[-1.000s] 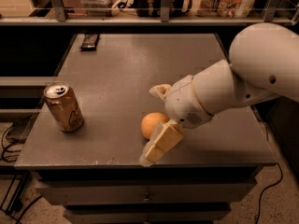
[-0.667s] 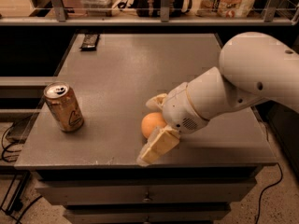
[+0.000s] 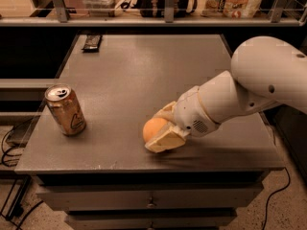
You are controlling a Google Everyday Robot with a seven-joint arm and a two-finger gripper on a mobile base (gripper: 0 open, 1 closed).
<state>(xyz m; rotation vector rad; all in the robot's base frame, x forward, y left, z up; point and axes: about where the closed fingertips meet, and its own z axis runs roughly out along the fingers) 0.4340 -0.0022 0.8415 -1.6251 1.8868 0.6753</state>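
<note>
The round orange fruit (image 3: 152,127), resting on the grey table top (image 3: 144,71) at lower centre of the frame, is clasped between both cream fingers of the gripper (image 3: 157,131), while a tan metal drinks can (image 3: 65,110) is stood well apart at left.

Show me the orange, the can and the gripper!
orange (image 3: 152,127), camera view, middle of its peel.
can (image 3: 66,111), camera view, middle of its side.
gripper (image 3: 155,132), camera view, its tip, at the orange.
</note>
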